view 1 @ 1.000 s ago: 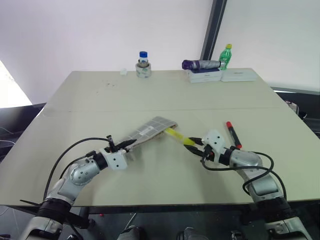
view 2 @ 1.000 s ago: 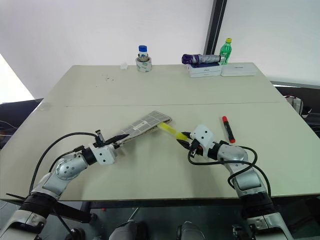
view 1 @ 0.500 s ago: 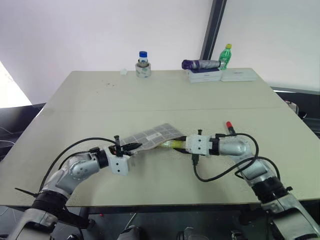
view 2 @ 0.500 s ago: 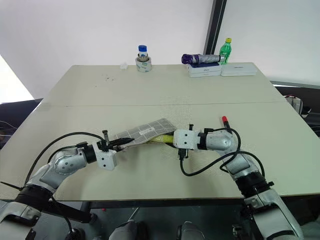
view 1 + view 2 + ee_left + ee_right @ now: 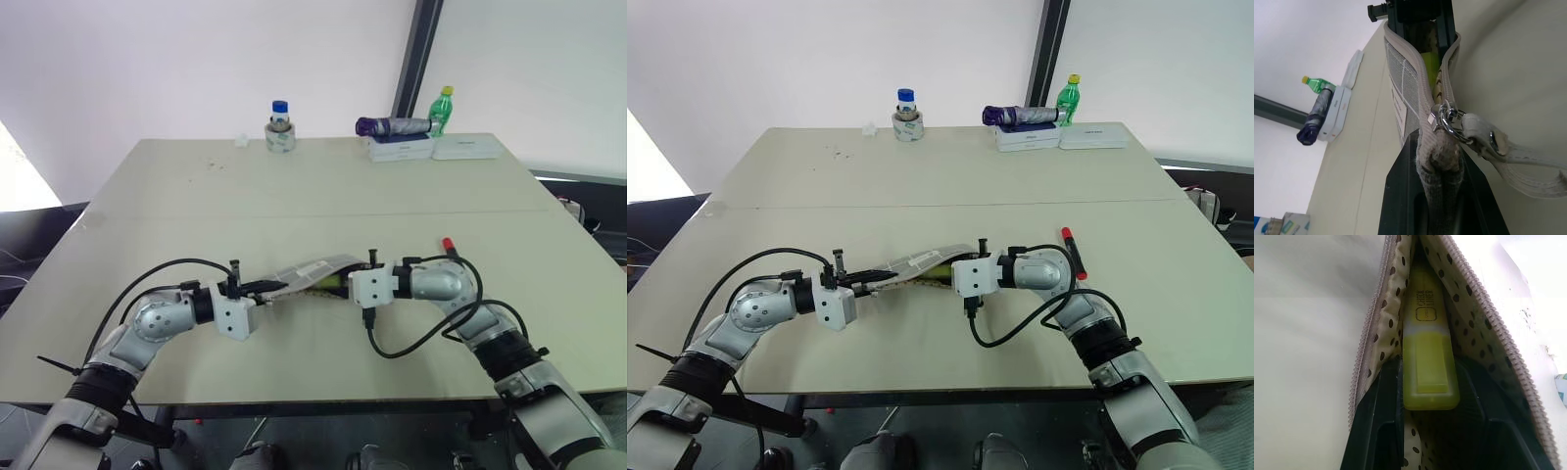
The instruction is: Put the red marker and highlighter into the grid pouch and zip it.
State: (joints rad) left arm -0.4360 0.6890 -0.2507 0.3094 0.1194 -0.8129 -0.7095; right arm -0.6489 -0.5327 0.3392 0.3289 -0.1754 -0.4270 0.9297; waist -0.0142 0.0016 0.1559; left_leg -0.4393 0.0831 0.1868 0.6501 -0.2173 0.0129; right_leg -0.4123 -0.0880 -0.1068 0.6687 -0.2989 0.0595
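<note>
The grid pouch hangs lifted between my two grippers at the table's front middle, its zipper open. My left gripper is shut on the pouch's end, just behind the zipper pull. My right gripper reaches into the open mouth from the other side, shut on the yellow highlighter, which lies inside against the dotted lining. The highlighter's tip also shows through the slit. The red marker lies on the table just behind my right wrist, partly hidden by it.
At the table's far edge stand a blue-lidded jar on a tape roll, a purple folded umbrella on white boxes, and a green bottle. Black cables loop over my left arm and under my right wrist.
My right gripper swung left and rolled over, carrying the highlighter from outside the pouch into its open mouth. The pouch's far end has lifted off the table.
</note>
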